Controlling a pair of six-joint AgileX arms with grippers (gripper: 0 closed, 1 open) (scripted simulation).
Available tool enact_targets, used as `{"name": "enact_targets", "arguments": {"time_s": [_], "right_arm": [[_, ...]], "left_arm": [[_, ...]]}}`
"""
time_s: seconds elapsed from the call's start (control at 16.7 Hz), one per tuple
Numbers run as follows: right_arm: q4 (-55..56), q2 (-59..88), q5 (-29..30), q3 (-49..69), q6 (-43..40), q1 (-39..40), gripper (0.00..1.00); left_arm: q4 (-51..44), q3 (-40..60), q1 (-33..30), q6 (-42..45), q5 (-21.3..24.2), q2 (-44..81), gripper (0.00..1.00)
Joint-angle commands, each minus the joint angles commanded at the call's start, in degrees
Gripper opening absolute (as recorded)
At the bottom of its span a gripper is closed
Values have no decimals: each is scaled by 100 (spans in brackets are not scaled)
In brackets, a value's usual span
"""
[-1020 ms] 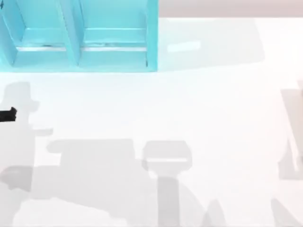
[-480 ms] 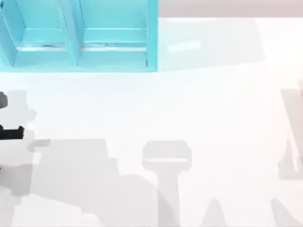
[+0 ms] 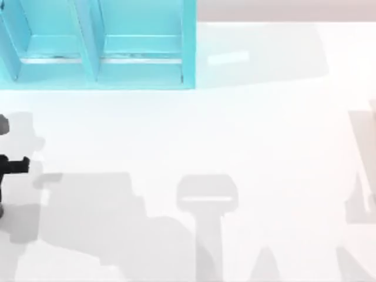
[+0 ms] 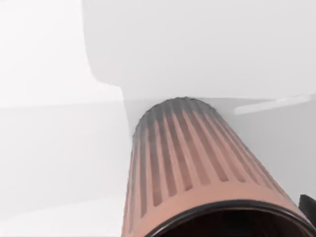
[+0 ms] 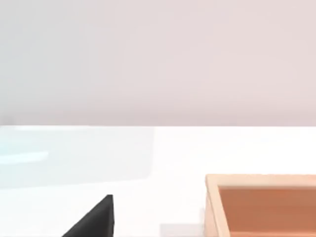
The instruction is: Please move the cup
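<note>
Left wrist view: ribbed copper cup (image 4: 197, 168) right against camera, dark rim nearest, narrow base farther out over white table (image 4: 49, 148). Left gripper (image 3: 10, 165) at table's left edge in top view; finger spread cannot tell. Turquoise shelf unit (image 3: 97, 44) beyond gripper. No writing legible.

Bright white table (image 3: 264, 147), a turquoise shelf unit (image 3: 100, 47) at its far left

The cup (image 4: 197, 168) is a copper-brown tumbler with fine vertical ribs, tapered, dark inside with a dark rim, sitting big in the lower middle of the left wrist view.
</note>
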Motion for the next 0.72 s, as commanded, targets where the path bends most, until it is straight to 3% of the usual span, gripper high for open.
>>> {"name": "enact_targets", "arguments": {"time_s": [0.36,0.72], "right_arm": [[0,0,0,0,0,0,100],[0,0,0,0,0,0,100]], "left_arm": [[0,0,0,0,0,0,98],[0,0,0,0,0,0,100]]}}
